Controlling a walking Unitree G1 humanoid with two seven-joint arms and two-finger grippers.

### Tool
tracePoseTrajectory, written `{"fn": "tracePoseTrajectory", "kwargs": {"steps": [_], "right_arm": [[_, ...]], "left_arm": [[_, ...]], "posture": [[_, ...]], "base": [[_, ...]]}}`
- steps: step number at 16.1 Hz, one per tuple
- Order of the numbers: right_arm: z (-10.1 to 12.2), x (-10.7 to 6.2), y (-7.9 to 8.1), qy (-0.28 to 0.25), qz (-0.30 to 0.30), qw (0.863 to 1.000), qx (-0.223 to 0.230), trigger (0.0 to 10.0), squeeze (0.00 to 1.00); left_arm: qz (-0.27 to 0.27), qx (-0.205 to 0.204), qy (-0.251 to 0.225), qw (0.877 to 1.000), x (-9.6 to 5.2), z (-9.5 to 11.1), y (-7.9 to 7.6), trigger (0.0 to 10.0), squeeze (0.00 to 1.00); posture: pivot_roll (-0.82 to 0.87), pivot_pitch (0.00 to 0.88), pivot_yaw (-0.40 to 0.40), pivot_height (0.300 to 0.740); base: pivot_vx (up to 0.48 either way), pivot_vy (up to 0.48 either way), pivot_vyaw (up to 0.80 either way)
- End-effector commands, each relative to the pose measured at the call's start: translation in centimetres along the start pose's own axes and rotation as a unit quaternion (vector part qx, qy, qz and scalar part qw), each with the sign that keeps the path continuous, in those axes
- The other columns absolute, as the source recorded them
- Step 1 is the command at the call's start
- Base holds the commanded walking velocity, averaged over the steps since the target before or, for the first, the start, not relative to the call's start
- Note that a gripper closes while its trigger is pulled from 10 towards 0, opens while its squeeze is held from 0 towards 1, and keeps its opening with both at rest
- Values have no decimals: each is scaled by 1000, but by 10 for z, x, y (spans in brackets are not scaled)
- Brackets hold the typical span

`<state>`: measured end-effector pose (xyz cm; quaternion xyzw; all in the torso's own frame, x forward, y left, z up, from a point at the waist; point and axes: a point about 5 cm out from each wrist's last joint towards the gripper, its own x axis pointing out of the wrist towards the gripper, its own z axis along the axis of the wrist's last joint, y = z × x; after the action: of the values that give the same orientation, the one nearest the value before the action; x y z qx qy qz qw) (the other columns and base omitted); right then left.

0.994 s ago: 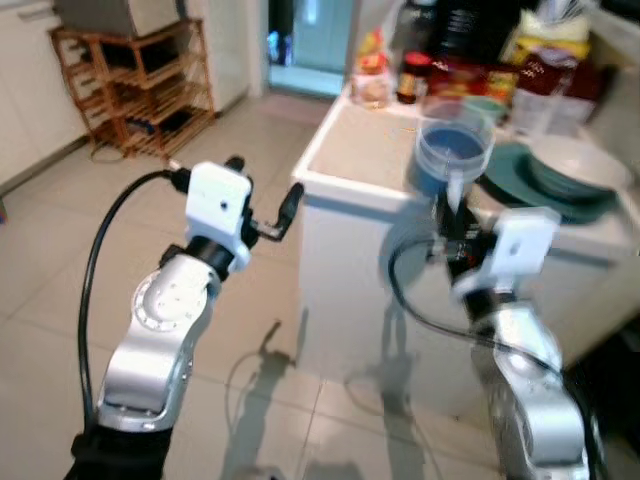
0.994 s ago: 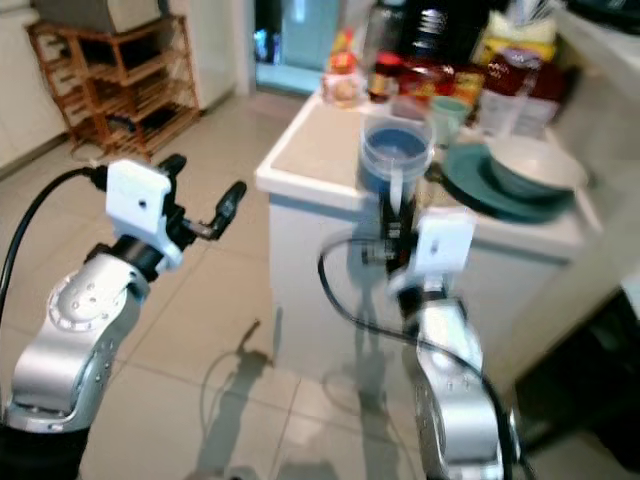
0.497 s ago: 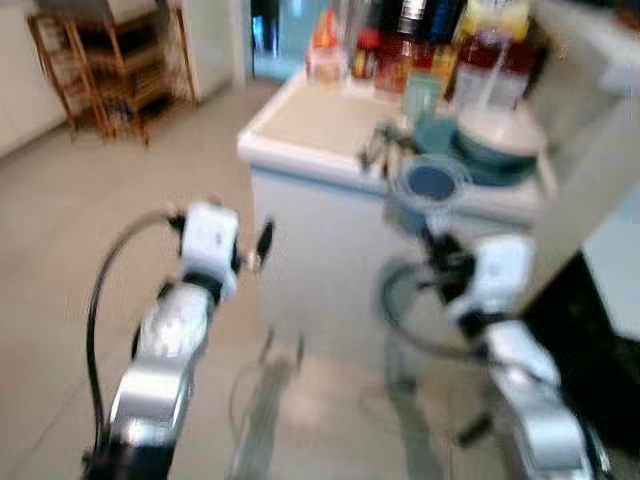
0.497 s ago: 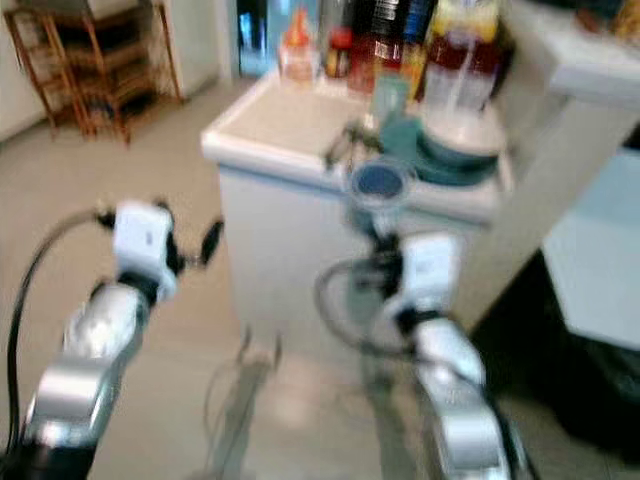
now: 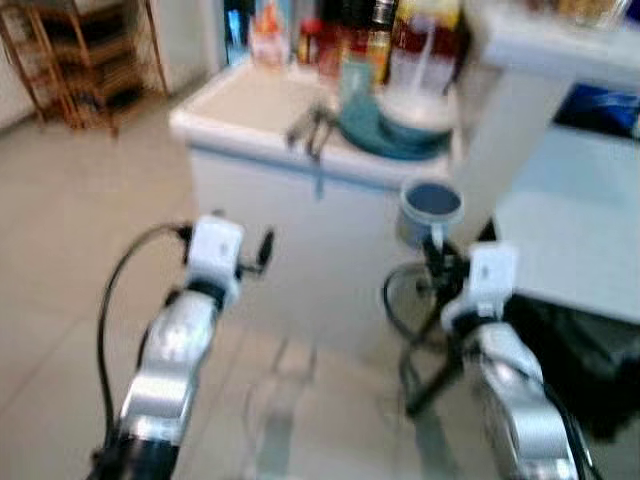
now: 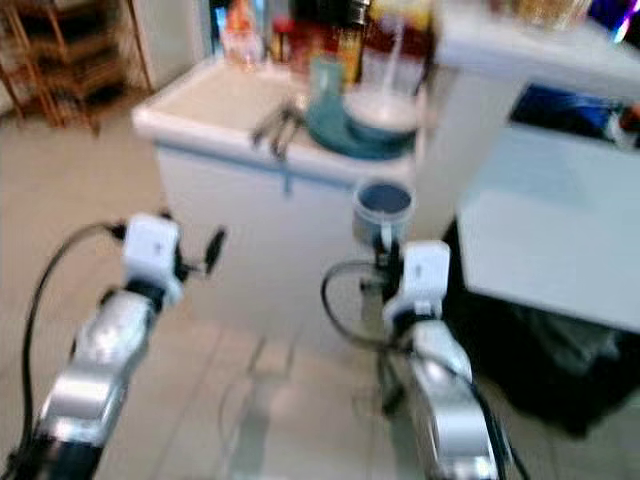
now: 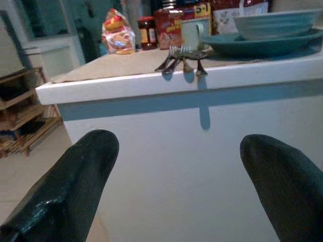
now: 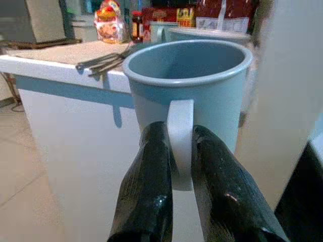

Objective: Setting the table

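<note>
Blue cup (image 8: pixel 187 83) hangs in the air off the desk's (image 5: pixel 250 105) front edge, its handle pinched by the right claw (image 8: pixel 181 171). Left claw (image 7: pixel 176 181) is spread wide, holding nothing. Plates (image 5: pixel 395 130) and forks (image 7: pixel 181 55), blurry, probably wait to be carried.

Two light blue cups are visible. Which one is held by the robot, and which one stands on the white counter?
The light blue cup with the white handle is held in the right gripper, jaws closed on its handle. The other cup stands on the white counter beside the teal plate.
</note>
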<state>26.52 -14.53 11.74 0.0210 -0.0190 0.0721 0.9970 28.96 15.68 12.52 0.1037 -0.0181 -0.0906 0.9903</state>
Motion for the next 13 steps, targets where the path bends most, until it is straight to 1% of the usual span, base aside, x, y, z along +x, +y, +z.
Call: {"fn": "tracePoseTrajectory", "kwargs": {"steps": [1, 2, 3, 4, 6, 7, 8, 9, 10, 11, 13], "right_arm": [[8, 0, -8, -24, -12, 1000, -12, 10000, 0], [11, 0, -6, -38, -9, 999, -8, 10000, 0], [22, 1, -2, -71, 3, 997, -6, 10000, 0], [27, 1, 0, -87, 8, 996, -5, 10000, 0], [26, 0, -7, -82, -18, 996, -8, 10000, 0], [23, -1, -12, -78, -32, 996, 0, 10000, 0], [23, -1, -13, -77, -34, 996, 2, 10000, 0], [22, 1, -10, -78, -30, 996, 1, 10000, 0], [22, 1, -9, -79, -28, 996, 0, 10000, 0], [21, -1, -7, -75, -24, 997, -1, 10000, 0], [18, -3, -10, -61, -27, 998, 1, 10000, 0]], "left_arm": [[-9, -1, -11, 1000, 4, 4, -7, 10000, 0], [-7, 0, -13, 1000, 5, 5, -6, 10000, 0], [0, -2, -19, 1000, 5, 8, -3, 10000, 0], [3, -4, -22, 1000, 5, 10, 1, 10000, 0], [4, 5, -20, 1000, 6, 10, 4, 10000, 0], [6, 6, -30, 1000, 7, 16, 6, 10000, 0], [6, 5, -34, 999, 7, 19, 6, 10000, 0], [6, 1, -32, 999, 6, 18, 6, 10000, 0], [5, -1, -29, 1000, 6, 16, 6, 10000, 0], [4, -2, -19, 1000, 3, 9, 2, 10000, 0], [8, -5, -14, 1000, -1, 6, 2, 10000, 0]], "posture": [[142, 2, -40, 740], [147, 3, -41, 740], [150, 3, -37, 740], [148, 6, -31, 740], [154, 19, -22, 740], [167, 24, -25, 740], [170, 26, -25, 740], [155, 27, -16, 740], [155, 27, -16, 740], [146, 27, -20, 740], [146, 35, -29, 740]], "base": [[0, -480, 0], [0, -480, 0], [0, -480, 0], [0, -480, 0], [0, -480, 0], [0, -480, 0], [0, -480, 0], [0, -480, 0], [0, -480, 0], [0, -480, 0], [0, -480, 0]]}}
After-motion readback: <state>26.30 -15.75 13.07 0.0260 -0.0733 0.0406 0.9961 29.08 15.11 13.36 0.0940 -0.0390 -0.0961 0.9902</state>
